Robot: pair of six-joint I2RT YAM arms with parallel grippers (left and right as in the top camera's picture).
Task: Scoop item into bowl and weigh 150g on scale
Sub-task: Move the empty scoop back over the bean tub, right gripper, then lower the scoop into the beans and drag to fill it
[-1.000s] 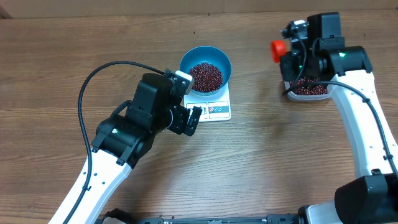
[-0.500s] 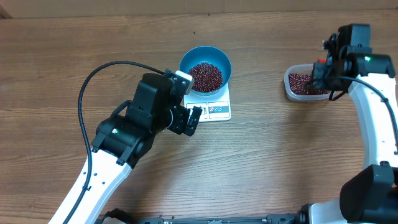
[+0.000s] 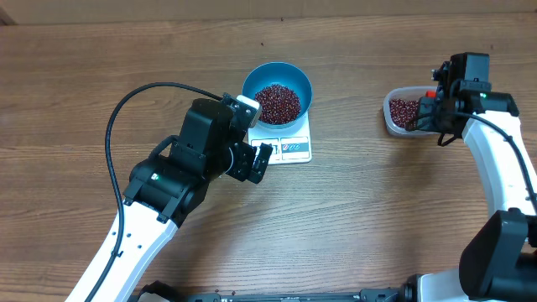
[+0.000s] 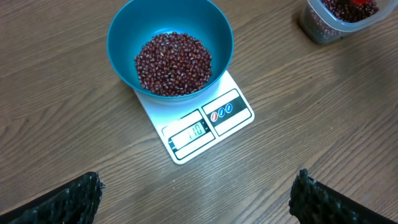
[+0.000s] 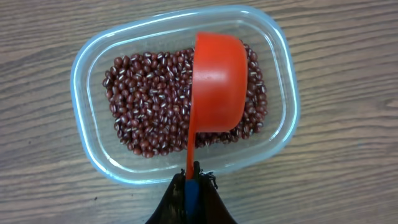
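The brown wood-grain desk [image 3: 377, 218] has bare room between its two clusters. From overhead, the left gripper [image 3: 254, 161] hangs released, jaws wide and holding nothing, just beside the 7 o'clock corner of the small flat white kitchen scale [image 4: 211, 124]. The round, deep, bright blue bowl [image 4: 124, 37] sits on the scale's far half, with a mound of small dark red-maroon beans [image 4: 174, 62] inside. The display seems to read 110, so I judge more is needed.

Well apart at 3 o'clock is the clear rounded-rectangular plastic tub [image 5: 87, 68], part full of beans. The right gripper [image 5: 191, 186] is clenched on the handle of an orange-red plastic scoop [image 5: 217, 87]. The scoop's long axis runs from the gripper at 6 o'clock towards 12, and its cup hangs over the tub. I cannot tell whether it touches the beans.

The right arm is plainly the nearer one for scooping. The bowl lies at 9 o'clock from it, and that side looks open. The left gripper crowds only the scale's front.
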